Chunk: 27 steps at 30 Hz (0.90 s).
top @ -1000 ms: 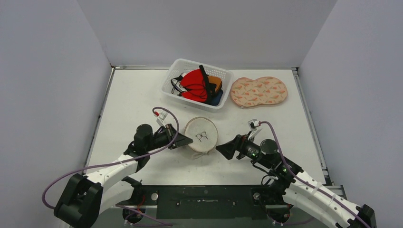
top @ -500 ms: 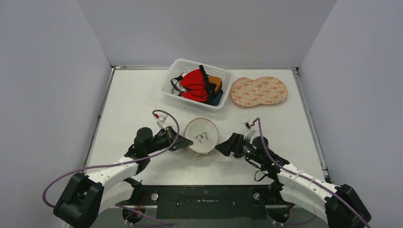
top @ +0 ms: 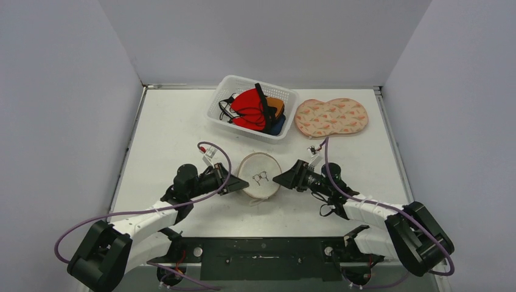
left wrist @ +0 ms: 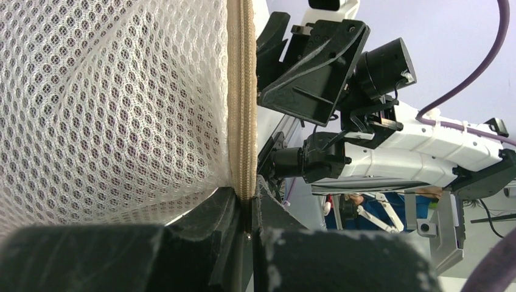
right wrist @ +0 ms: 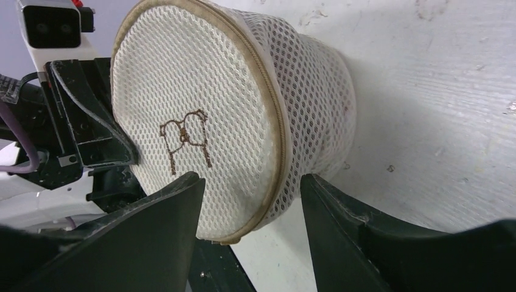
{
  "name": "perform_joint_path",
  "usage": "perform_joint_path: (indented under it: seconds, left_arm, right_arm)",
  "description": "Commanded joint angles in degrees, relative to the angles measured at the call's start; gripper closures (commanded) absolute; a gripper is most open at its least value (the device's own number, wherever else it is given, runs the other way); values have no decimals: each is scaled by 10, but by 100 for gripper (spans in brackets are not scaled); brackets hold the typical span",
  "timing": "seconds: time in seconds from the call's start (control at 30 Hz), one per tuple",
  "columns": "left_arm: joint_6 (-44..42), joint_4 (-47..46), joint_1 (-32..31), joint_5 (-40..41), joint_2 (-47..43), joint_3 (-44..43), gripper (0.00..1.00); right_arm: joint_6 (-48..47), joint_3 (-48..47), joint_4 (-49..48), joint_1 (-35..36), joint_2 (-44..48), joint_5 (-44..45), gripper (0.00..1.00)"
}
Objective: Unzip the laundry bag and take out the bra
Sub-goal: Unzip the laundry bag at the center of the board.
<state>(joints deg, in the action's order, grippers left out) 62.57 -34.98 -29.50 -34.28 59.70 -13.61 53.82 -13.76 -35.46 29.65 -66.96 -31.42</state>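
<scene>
**A:** Where is the bag [top: 258,176]?

**B:** On the table [top: 170,128], a little toward 6 o'clock from its middle. It is standing up like a drum with the embroidered face up, and it hasn't shifted. The zip [left wrist: 245,121] round its rim looks closed as far as I can see. I can't make out the bra through the mesh.

**A:** So what changed?

**B:** The right gripper [top: 281,178]. A second ago it sat at the bag's 4 o'clock, close to the rim. Now it has swung in to 3 o'clock. Its jaws are narrower than they were but still apart, one finger over the face and one beside the wall, with the rim between them.

**A:** And the other side?

**B:** The left gripper [top: 238,183] hasn't let go. It stays at 9 o'clock with its jaws together, clamped on the zip tape.

**A:** What does that mean for the task?

**B:** I'd say the bag is about to be pinned from both sides, which would brace it for unzipping. I can't spot the puller, so nothing has been opened yet.

**A:** Anything nearby?

**B:** The basket [top: 222,103] sits at 12 o'clock, well clear.
</scene>
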Motion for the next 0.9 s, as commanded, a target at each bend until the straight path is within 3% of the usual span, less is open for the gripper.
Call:
perform_joint_path:
  seconds: [0.0, 0.1, 0.23, 0.33, 0.4, 0.43, 0.57, 0.6, 0.73, 0.87]
  left_arm:
    - [-7, -33, -11, 8, 2, -10, 100]
    - [-7, -35, -13, 11, 4, -9, 100]
    - [-7, -33, -14, 13, 4, -12, 100]
    - [-7, -24, -14, 20, 2, -17, 100]
    - [-6, -15, -15, 26, -2, -22, 100]
    - [-6, -8, -16, 30, -5, -25, 96]
    - [-7, 31, -29, 56, -27, -37, 56]
    - [-8, 51, -35, 72, -38, -39, 50]
    - [-5, 142, -83, 174, -102, -37, 38]
    - [44, 206, -179, 319, -168, -16, 28]
  right_arm:
    - [18, -18, -117, -1, -33, -39, 42]
    - [29, -17, -142, 0, -55, -46, 50]
    - [32, -16, -143, 0, -51, -45, 69]
    - [25, -18, -102, -1, -16, -37, 89]
    - [17, -17, -61, 0, 23, -26, 95]
    - [12, -18, -32, -1, 46, -18, 95]
    - [7, -7, 67, 0, 146, 29, 95]
    - [14, 2, 82, 1, 168, 42, 95]
    - [68, 42, 103, 7, 240, 91, 95]
    - [141, 82, 104, 23, 291, 154, 95]
